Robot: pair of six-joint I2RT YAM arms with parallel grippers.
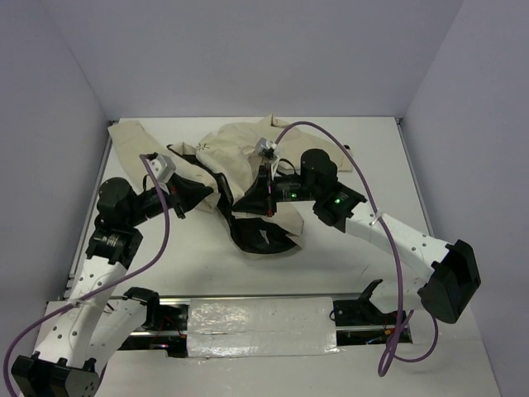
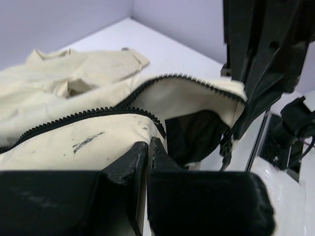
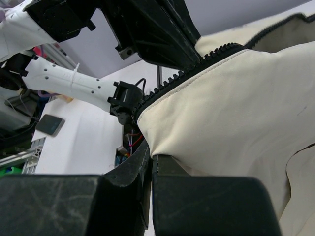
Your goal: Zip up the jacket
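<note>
Mid-table, the jacket [image 1: 240,153] runs far-to-near, hem nearward; left end effector [image 2: 148,150] and right end effector [image 3: 150,160] both pinch it.

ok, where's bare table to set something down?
Bare table right of the jacket, up to the right wall; also the near strip between its hem and the front rail. Crowded mid-table: left gripper and right gripper pinch the jacket.

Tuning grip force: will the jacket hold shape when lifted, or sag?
Likely floppy: the jacket lies crumpled in folds. Probably light: a small pinch holds its edge up. The zipper edge may be slightly stiffer, curving smoothly.
</note>
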